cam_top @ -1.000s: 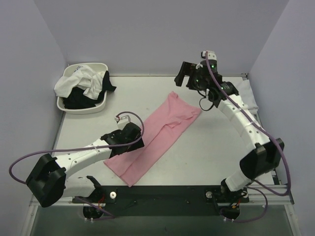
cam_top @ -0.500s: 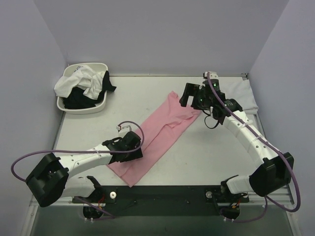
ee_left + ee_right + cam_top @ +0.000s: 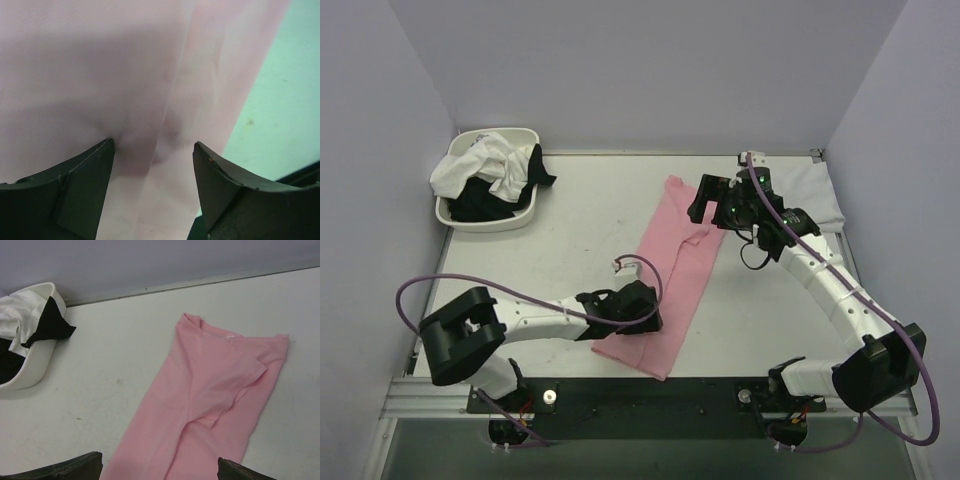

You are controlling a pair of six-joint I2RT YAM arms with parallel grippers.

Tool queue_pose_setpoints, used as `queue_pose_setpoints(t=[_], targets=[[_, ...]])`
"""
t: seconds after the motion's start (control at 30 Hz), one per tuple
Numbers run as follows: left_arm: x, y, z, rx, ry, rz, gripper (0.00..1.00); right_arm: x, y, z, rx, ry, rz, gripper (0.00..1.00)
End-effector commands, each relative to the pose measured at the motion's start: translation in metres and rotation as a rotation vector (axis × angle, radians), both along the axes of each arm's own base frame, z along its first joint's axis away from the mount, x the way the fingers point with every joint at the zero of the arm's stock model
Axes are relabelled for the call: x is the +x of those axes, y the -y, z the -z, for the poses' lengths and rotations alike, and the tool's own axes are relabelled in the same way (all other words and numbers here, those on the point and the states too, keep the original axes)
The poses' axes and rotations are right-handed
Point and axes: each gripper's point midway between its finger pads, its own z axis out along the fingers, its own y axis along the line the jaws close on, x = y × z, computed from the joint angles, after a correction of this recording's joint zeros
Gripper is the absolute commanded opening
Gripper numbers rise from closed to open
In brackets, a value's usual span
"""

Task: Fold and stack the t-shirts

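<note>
Table [image 3: 550, 230] with pink t-shirt [image 3: 677, 258], near end under left end effector [image 3: 152, 150]

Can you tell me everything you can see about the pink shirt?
The pink t-shirt is plain light pink and looks like soft, thin cloth. It is folded lengthwise into a long strip that lies flat on the table, slanting from the collar end at the far side to the other end near the arms. One short sleeve is folded over on top, and there is a small white mark at the collar. The left hand rests its open fingers on the near end, making a little dimple.
</note>
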Motion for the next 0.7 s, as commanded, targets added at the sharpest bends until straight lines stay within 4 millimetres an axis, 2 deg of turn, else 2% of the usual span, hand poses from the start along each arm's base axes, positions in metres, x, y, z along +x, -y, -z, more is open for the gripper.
queue_pose_setpoints(t=[0.0, 0.03, 0.13, 0.2, 0.23, 0.3, 0.33, 0.4, 0.47, 0.5, 0.53, 0.6, 0.63, 0.67], targets=[[-0.039, 0.059, 0.022, -0.067, -0.122, 0.135, 0.75, -0.012, 0.008, 0.009, -0.02, -0.023, 0.019, 1.0], [-0.043, 0.068, 0.031, -0.06, -0.137, 0.155, 0.74, -0.013, 0.01, 0.011, -0.025, -0.027, 0.024, 1.0], [-0.048, 0.108, 0.026, -0.091, -0.119, 0.216, 0.74, -0.015, 0.015, 0.017, -0.028, -0.048, 0.032, 1.0], [-0.047, 0.125, 0.02, -0.107, -0.106, 0.242, 0.74, -0.016, 0.017, 0.023, -0.036, -0.062, 0.04, 1.0], [-0.044, 0.142, 0.006, -0.16, -0.079, 0.26, 0.74, -0.014, 0.019, 0.027, -0.044, -0.067, 0.048, 1.0], [-0.04, 0.149, -0.008, -0.18, -0.045, 0.277, 0.74, -0.007, 0.025, 0.035, -0.06, -0.08, 0.075, 1.0], [-0.034, 0.154, -0.03, -0.213, -0.014, 0.278, 0.75, -0.003, 0.026, 0.038, -0.062, -0.09, 0.081, 1.0], [-0.027, 0.146, -0.047, -0.181, 0.033, 0.28, 0.75, 0.007, 0.026, 0.049, -0.039, -0.12, 0.097, 1.0], [-0.022, 0.134, -0.08, -0.172, 0.082, 0.273, 0.75, 0.015, 0.023, 0.056, -0.016, -0.137, 0.099, 1.0], [-0.015, 0.126, -0.089, -0.151, 0.12, 0.261, 0.75, 0.021, 0.019, 0.065, 0.012, -0.161, 0.093, 1.0], [-0.014, 0.113, -0.108, -0.15, 0.142, 0.252, 0.75, 0.024, 0.016, 0.069, 0.03, -0.171, 0.088, 1.0], [-0.001, 0.091, -0.124, -0.128, 0.191, 0.209, 0.75, 0.028, 0.003, 0.083, 0.065, -0.211, 0.051, 1.0], [0.0, 0.075, -0.142, -0.137, 0.208, 0.189, 0.76, 0.03, -0.002, 0.088, 0.085, -0.226, 0.043, 1.0], [0.003, 0.065, -0.148, -0.138, 0.217, 0.174, 0.76, 0.031, -0.006, 0.093, 0.101, -0.24, 0.04, 1.0]])
